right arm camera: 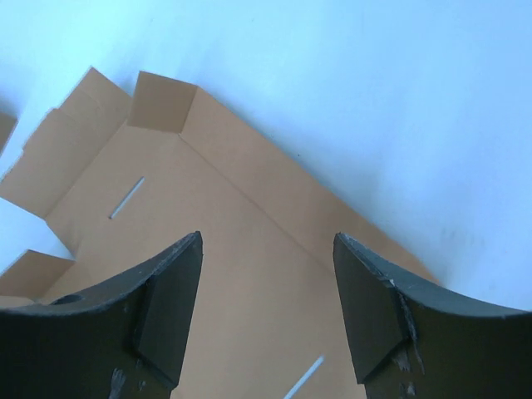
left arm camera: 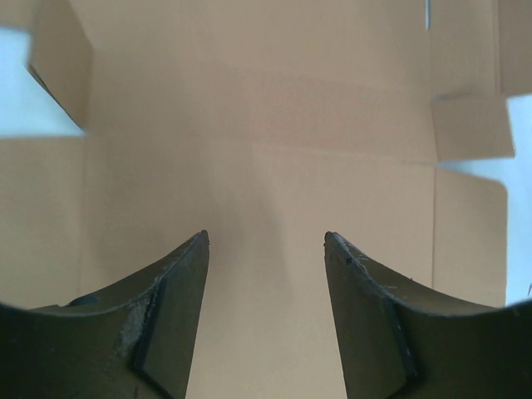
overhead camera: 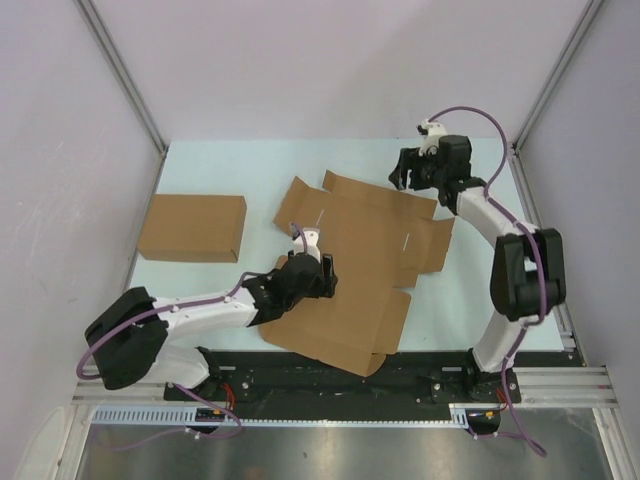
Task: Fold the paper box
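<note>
Setting: pale blue-green bench [overhead camera: 200, 170] inside a white-walled enclosure with metal corner posts, black rail along the near edge.
Task object: brown die-cut cardboard sheet with flaps, tabs and slits, the paper box [overhead camera: 375, 235], lies mostly flat mid-bench, rotated askew; near corner reaches the rail.
Sheet detail: far-left flap tilts up a little, small corner tab at the far edge stands raised in the right wrist view; two thin slits visible in the middle panels.
Other object: plain brown closed cardboard box [overhead camera: 192, 227], already box-shaped, on the left of the bench, apart from the sheet.
Left end effector [overhead camera: 318, 270]: over the sheet's centre-left panel, jaws apart at a moderate gap, nothing between them; wrist view shows only bare cardboard in the gap. Contact with the sheet: cannot tell, looks just above it.
Right end effector [overhead camera: 408, 178]: near the sheet's far-right edge, jaws spread similarly, empty; wrist view looks down on the far edge panel and bare bench beyond it.
Step (judgement): early; no wall is folded upright, sheet is essentially unfolded. Both arms look placed to begin a fold.
Next move (judgement): right end effector needs to get under or pinch the far edge panel and swing it up along its crease; left should press the centre panel down so the sheet does not slide.
Risk (judgement): light sheet may skid or bend off-crease if unpinned.
</note>
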